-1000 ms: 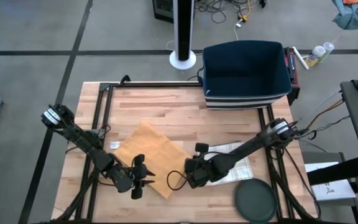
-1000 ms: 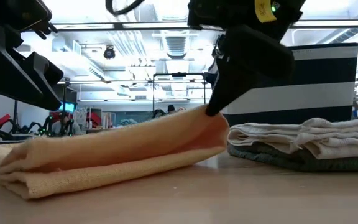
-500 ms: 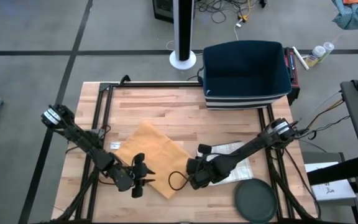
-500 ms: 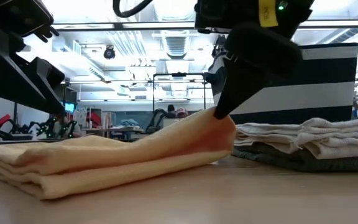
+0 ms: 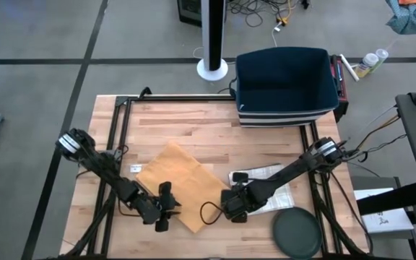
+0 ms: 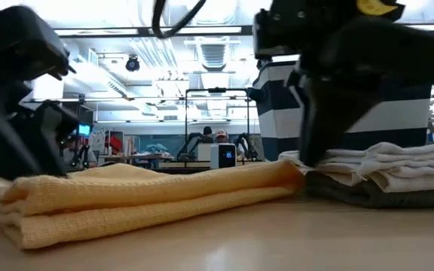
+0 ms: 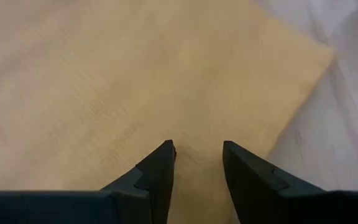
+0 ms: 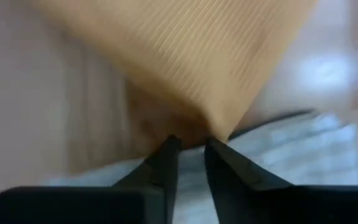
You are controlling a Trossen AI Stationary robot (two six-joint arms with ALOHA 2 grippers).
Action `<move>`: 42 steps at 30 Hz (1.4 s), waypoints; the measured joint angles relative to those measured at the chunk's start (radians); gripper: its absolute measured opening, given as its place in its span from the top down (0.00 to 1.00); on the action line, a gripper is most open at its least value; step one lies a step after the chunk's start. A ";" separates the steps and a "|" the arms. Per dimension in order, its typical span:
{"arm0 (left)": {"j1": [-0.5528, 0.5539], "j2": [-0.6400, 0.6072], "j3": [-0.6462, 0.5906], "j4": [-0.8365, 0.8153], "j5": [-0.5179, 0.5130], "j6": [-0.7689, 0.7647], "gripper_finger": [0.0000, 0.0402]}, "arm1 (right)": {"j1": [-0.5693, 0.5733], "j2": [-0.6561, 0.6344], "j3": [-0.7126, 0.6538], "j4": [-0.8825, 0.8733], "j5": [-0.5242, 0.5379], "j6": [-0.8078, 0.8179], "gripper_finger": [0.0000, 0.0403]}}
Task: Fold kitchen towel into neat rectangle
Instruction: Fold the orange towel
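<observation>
The yellow kitchen towel (image 5: 173, 182) lies folded in several layers on the wooden table, flat along its whole length in the low view (image 6: 149, 192). My left gripper (image 5: 167, 207) stands open low over the towel's near-left part (image 7: 197, 149), slanting down from the left. My right gripper (image 5: 232, 207) points steeply down at the towel's right corner (image 8: 190, 144), its fingers a little apart with nothing between them; the corner (image 8: 194, 127) lies just beyond the fingertips. My left gripper has its open fingertips (image 7: 164, 152) right at the towel's top layer (image 7: 191, 124); I cannot tell whether they touch it. My right gripper's fingertips (image 8: 170, 144) stand at the towel's right corner; I cannot tell whether they still touch it.
A pile of white and grey cloths (image 5: 269, 189) (image 6: 383, 177) lies just right of the towel, under my right arm. A dark round disc (image 5: 297, 233) sits at the near right. A navy bin (image 5: 286, 85) stands at the far edge.
My left gripper has sunk onto the towel's near-left part. My right gripper has tipped more steeply down. The towel's right end, held up off the table before, has come down and now lies flat beside the cloth pile.
</observation>
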 joint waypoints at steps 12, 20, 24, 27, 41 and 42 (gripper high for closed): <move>-0.026 -0.051 0.002 -0.210 0.063 0.000 0.65 | -0.021 -0.004 0.019 0.195 0.135 0.020 0.77; -0.046 -0.118 -0.004 -0.316 0.054 -0.026 0.65 | -0.049 0.081 0.014 0.213 0.093 0.033 0.88; -0.046 -0.141 0.000 -0.257 0.008 -0.002 0.65 | -0.048 0.092 0.012 0.167 0.059 0.035 0.92; -0.043 -0.140 0.014 -0.178 -0.044 0.064 0.65 | -0.048 0.091 0.013 0.150 0.062 0.036 0.94; -0.004 -0.023 0.051 0.009 -0.018 0.169 0.67 | -0.048 0.099 0.144 0.075 0.063 -0.012 1.00; -0.004 -0.013 0.052 0.015 -0.010 0.163 0.67 | -0.050 0.115 0.142 0.067 0.059 -0.018 1.00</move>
